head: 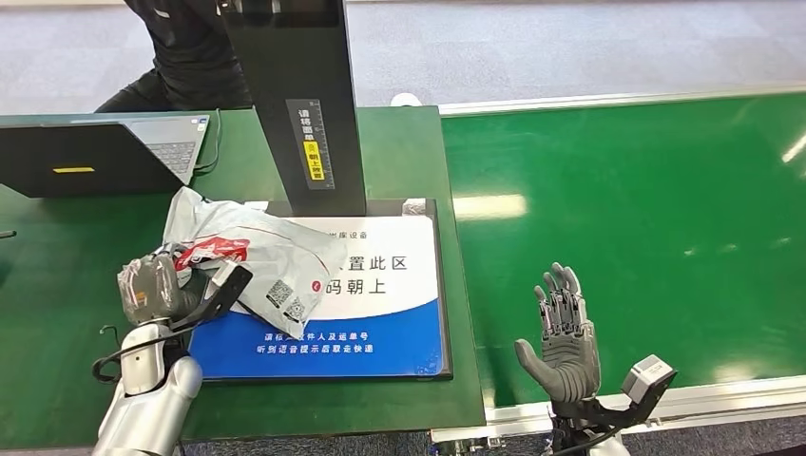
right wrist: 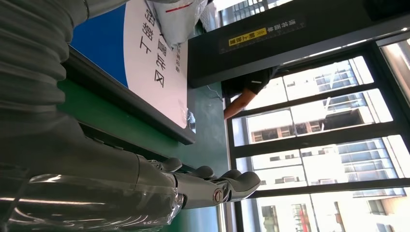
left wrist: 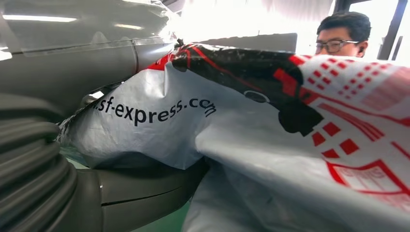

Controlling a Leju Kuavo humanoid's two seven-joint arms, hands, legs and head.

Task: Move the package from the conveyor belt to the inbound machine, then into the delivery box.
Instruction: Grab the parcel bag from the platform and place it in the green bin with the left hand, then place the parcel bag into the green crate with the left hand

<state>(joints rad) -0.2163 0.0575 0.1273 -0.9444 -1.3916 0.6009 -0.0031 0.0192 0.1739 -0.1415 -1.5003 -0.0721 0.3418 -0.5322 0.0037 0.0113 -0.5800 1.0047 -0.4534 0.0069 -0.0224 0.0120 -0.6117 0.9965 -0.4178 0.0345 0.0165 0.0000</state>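
Left hand (head: 152, 285) grips package (head: 252, 252) at its desk-edge end, over scan pad (head: 380, 332). Soft, light, slippery poly bag: pinch bunched film. Right hand (head: 561, 332) spread, empty, above conveyor belt (head: 646, 190).

Laptop (head: 95, 152): open on the green table (head: 57, 285), at its far left corner, screen dark, a small yellow sticker on the lid.
Table: green-topped, standing just beside the belt's left edge.
Person (head: 185, 52): in dark clothes, behind the table's far edge, near the laptop; wears glasses in the left wrist view (left wrist: 343, 34).
Windows (right wrist: 314, 145): tall dark-framed panes in the right wrist view, with buildings outside.
Floor (head: 570, 43): grey, beyond the table.
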